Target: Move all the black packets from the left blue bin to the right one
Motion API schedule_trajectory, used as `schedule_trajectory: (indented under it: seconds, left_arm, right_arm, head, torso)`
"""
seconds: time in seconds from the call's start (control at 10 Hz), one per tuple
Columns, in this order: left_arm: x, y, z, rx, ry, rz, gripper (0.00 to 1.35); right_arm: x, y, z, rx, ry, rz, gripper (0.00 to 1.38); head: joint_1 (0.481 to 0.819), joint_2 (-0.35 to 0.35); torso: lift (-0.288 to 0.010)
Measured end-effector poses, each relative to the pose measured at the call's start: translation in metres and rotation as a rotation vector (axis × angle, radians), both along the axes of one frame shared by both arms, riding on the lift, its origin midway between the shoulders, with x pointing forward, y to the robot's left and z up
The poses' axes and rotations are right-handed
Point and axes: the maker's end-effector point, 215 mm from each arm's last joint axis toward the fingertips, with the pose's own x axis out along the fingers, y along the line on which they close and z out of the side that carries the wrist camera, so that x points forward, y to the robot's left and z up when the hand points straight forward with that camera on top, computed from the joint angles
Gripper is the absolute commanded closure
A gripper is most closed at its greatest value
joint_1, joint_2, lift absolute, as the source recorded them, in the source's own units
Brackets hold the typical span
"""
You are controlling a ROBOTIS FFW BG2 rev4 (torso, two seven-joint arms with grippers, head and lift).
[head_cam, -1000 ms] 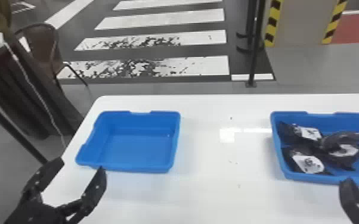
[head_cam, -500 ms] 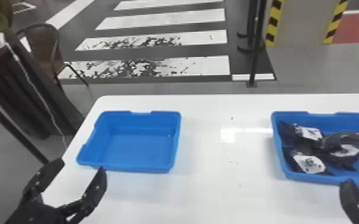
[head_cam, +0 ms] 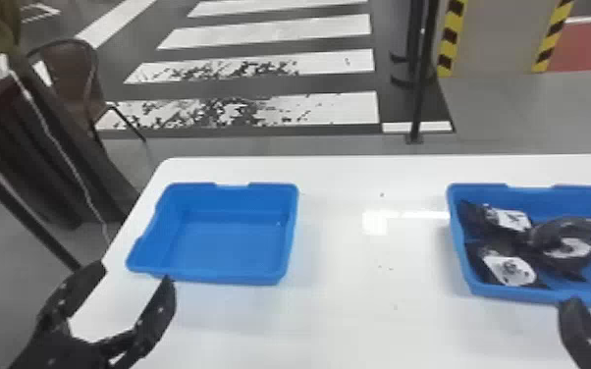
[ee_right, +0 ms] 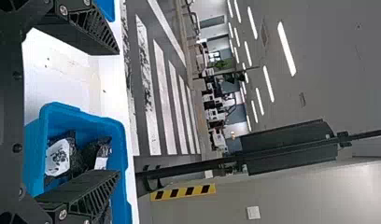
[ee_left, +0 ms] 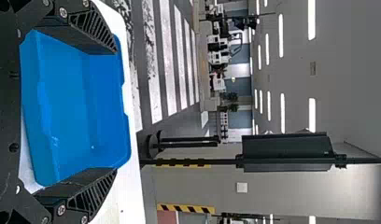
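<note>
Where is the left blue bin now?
In the head view, the left blue bin stands on the white table, at left, just beyond the left tool.

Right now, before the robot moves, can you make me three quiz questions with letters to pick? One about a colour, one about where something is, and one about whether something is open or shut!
1. What colour is the left bin?
A) red
B) blue
C) yellow

2. Where are the black packets?
A) in the left bin
B) on the white table
C) in the right bin

3. How is the left gripper?
A) open
B) shut
C) pinching a packet

Answers:
1. B: its walls and bottom are blue.
2. C: they lie inside that bin's walls, with white labels showing.
3. A: its two fingers are spread apart with nothing between them.
</note>
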Motion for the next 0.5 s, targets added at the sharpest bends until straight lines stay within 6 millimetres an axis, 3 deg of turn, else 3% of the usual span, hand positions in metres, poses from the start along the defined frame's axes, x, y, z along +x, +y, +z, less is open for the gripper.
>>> schedule_trajectory:
  seconds: [0.5]
  left_arm:
    - [-0.0005,0.0001,-0.001,-0.004,0.003,0.001,0.15]
  right_arm:
    - [-0.0002,-0.0002,-0.0013,0.006,0.003,-0.001,0.12]
  head:
    - [0.695,0.187]
  torso:
    - [-0.14]
